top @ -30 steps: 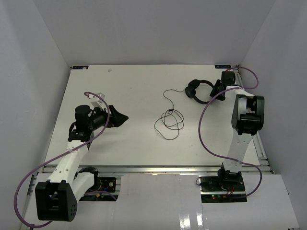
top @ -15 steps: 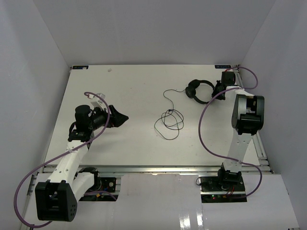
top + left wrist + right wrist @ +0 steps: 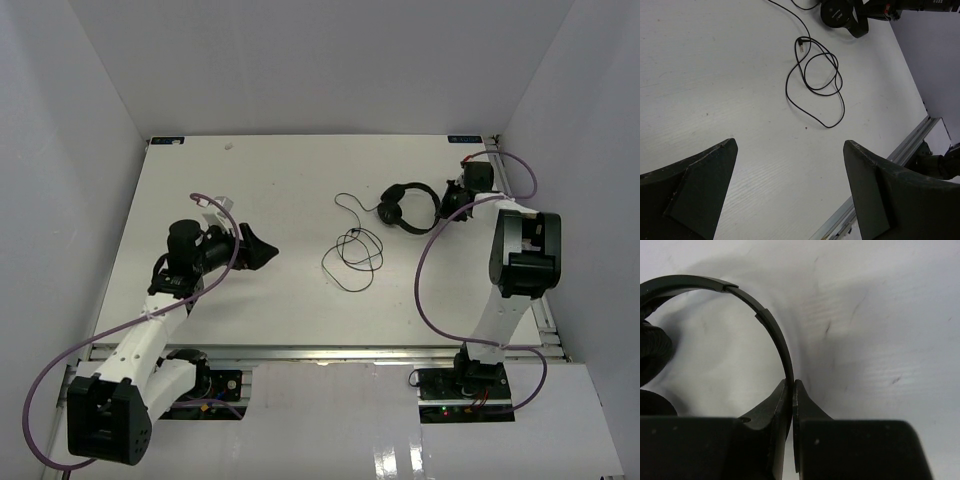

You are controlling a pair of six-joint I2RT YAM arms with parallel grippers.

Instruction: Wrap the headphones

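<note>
Here the right gripper (image 3: 791, 386) pinches the headphones (image 3: 392, 212) by their headband (image 3: 771, 325), upper right of the overhead view; the left gripper (image 3: 790, 145) gapes wide, released.

Far right on tabletop (image 3: 250, 180): headphones (image 3: 391, 212), right gripper (image 3: 452, 197) touching their right side. Left of them, mid-tabletop: cable (image 3: 352, 258). Well left: left gripper (image 3: 265, 248).
</note>
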